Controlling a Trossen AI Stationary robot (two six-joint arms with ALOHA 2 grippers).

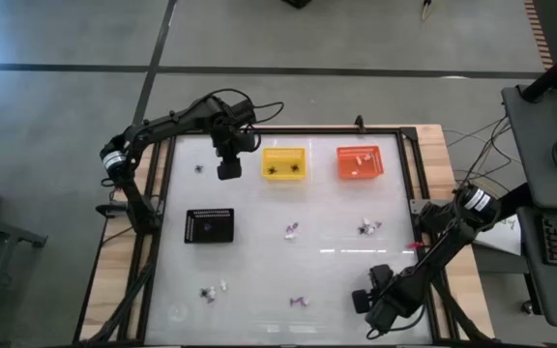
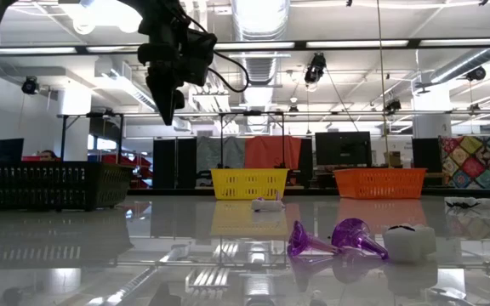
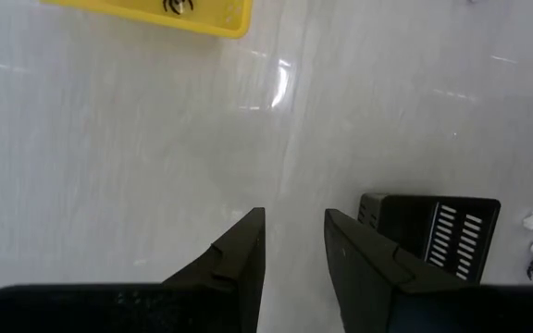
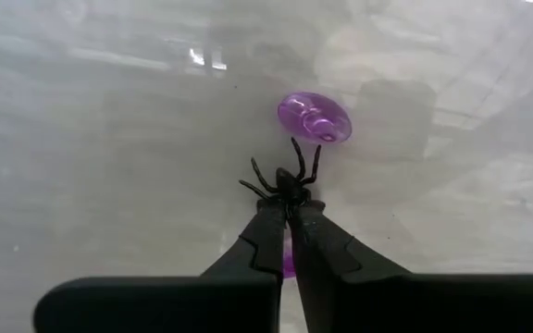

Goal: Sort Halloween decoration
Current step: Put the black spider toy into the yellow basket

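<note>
A black spider (image 4: pixel 285 181) is being pinched at the tips of the right gripper (image 4: pixel 288 211), jaws closed on it, a purple trinket (image 4: pixel 314 117) lying just beyond. The left gripper (image 3: pixel 294 242) is being held above the counter (image 1: pixel 259 253), jaws parted and empty, near the yellow basket (image 1: pixel 283 162).

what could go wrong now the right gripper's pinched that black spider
The right gripper is shut on the black spider only at its very fingertips, so the spider may slip out when lifted. A purple trinket lies right beside the spider's legs; a leg could snag it and drag it along. The yellow basket, which already holds a spider, sits at the table's far side, a long carry for so thin a grip.
</note>
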